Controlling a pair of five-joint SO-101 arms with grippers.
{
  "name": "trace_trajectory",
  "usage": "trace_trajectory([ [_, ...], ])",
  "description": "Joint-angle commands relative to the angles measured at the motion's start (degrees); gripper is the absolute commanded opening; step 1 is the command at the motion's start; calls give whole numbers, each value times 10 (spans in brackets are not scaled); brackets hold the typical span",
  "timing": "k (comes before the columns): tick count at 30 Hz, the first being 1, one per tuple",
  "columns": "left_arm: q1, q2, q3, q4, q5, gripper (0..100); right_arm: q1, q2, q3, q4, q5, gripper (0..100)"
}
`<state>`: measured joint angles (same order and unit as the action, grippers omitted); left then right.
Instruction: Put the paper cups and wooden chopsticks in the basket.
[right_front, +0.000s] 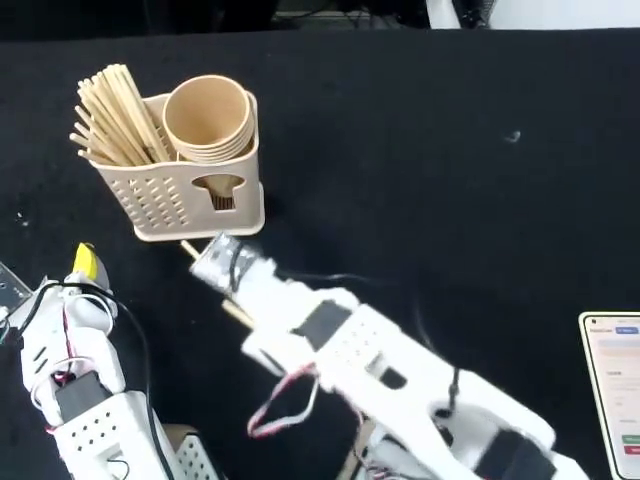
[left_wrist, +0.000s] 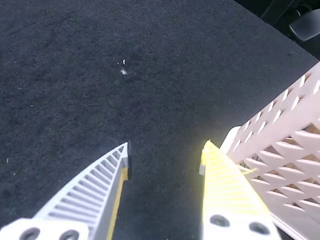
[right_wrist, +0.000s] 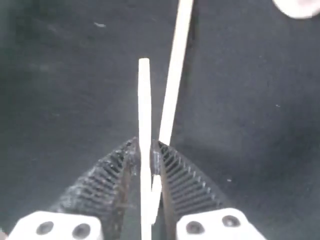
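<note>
Right wrist view shows the right fingers (right_wrist: 112, 172) clamped on one wooden chopstick (right_wrist: 144, 100), just below the basket (right_front: 170, 200) at the high view's upper left, left fingers (left_wrist: 222, 190) wide; so thin a pinch could let it swivel and miss.

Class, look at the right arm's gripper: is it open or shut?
Shut on a wooden chopstick: the right gripper has its jaws pressed against the stick from both sides.
</note>
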<state>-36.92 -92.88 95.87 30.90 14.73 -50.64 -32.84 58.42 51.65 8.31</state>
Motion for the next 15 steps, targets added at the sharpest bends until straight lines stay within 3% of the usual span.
trace_trajectory([
  [1,6,-7,-13,-1,-6,234,-65,-65,-20,51,24,11],
  [5,5,-7,-13,-1,-6,234,-64,-80,-23,59,33,11],
  [10,6,-7,-13,-1,-6,234,3,-33,-22,-71,51,11],
  [15,6,-7,-12,-1,-6,234,4,90,-69,-179,52,15],
])
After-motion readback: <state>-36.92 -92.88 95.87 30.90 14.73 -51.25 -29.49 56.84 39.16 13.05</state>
